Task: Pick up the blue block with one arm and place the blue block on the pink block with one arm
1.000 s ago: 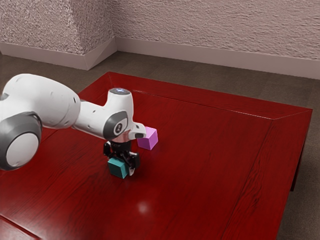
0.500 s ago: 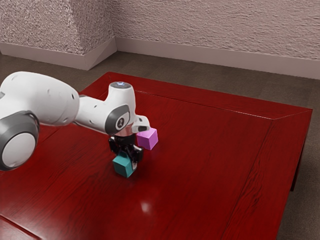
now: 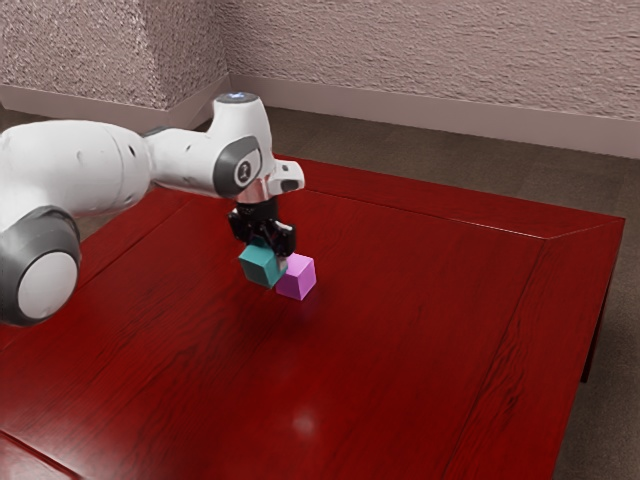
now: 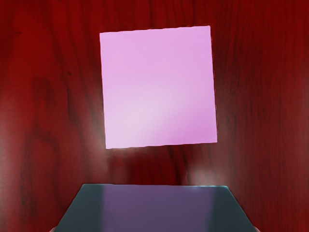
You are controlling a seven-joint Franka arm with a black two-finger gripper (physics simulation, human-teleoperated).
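Observation:
My black gripper [image 3: 262, 250] is shut on the blue-green block [image 3: 262, 264] and holds it in the air above the red table [image 3: 420, 330]. The pink block [image 3: 297, 276] rests on the table just to the exterior view's right of the held block, partly behind it. In the wrist view the pink block [image 4: 158, 87] shows its square top face below my hand, and the held blue block [image 4: 152, 208] is the dark blurred shape at the lower edge, short of the pink block.
The table's far edge [image 3: 430, 205] runs behind the blocks and its right edge [image 3: 590, 330] drops to the floor. Open red tabletop surrounds the pink block.
My hand has lifted the blue block off the table and carried it up and toward the pink block, which has stayed put.

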